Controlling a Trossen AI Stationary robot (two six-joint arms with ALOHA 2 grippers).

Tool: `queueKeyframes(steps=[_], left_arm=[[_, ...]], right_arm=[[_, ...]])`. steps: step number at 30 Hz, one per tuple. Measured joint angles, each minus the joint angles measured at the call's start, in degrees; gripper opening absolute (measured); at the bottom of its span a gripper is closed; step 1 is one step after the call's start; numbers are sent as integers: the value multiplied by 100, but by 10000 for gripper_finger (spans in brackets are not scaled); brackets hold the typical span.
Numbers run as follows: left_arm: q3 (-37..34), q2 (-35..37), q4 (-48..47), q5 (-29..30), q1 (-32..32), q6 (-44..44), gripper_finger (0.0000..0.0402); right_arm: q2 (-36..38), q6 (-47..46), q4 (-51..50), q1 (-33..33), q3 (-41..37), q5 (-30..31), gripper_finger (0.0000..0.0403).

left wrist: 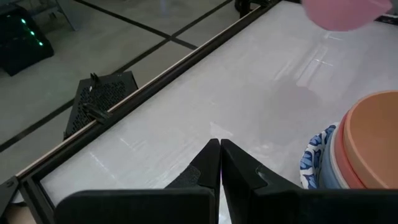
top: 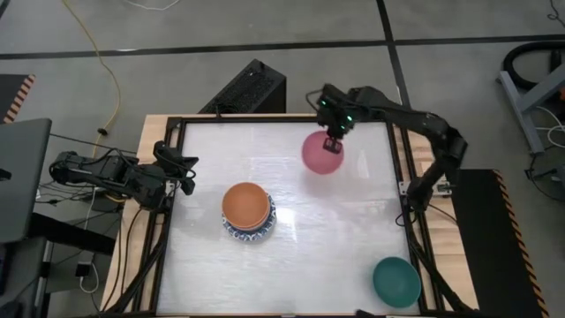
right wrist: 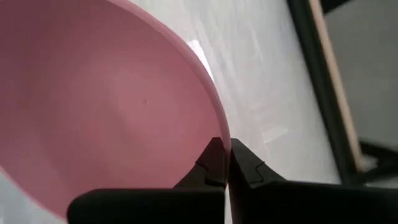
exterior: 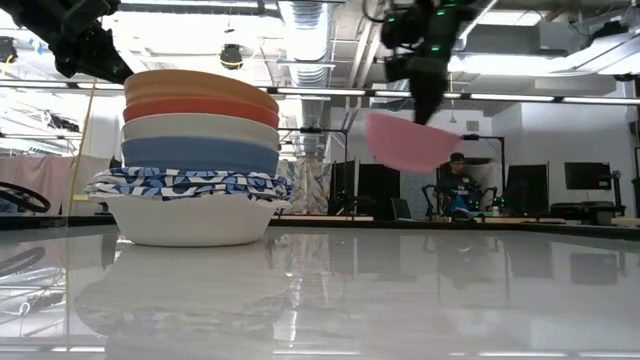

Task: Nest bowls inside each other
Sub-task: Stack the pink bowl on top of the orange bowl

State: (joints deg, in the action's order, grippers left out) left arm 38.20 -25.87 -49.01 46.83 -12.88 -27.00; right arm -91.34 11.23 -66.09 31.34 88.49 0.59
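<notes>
Bowls sit nested in a stack mid-table, orange on top, so we add to it. Our right gripper pinches the pink bowl by its rim, tilted in the air near the far edge. A teal bowl waits at the near right corner. Our left gripper, fingers together and empty, idles at the left edge.

A black perforated box sits on the floor just beyond the table. A yellow cable crosses the floor. A person sits in the room behind.
</notes>
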Motion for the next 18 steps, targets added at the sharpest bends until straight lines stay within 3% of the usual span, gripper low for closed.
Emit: queueKeyframes(steps=[10, 18], left_arm=[[0, 0, 2, 0, -1, -9, 0], [0, 0, 0, -8, 0, -22, 0]], right_arm=[[-1744, 474, -185, -272, 2451, -288, 8], [-2690, 808, -290, -729, 4065, -404, 8]])
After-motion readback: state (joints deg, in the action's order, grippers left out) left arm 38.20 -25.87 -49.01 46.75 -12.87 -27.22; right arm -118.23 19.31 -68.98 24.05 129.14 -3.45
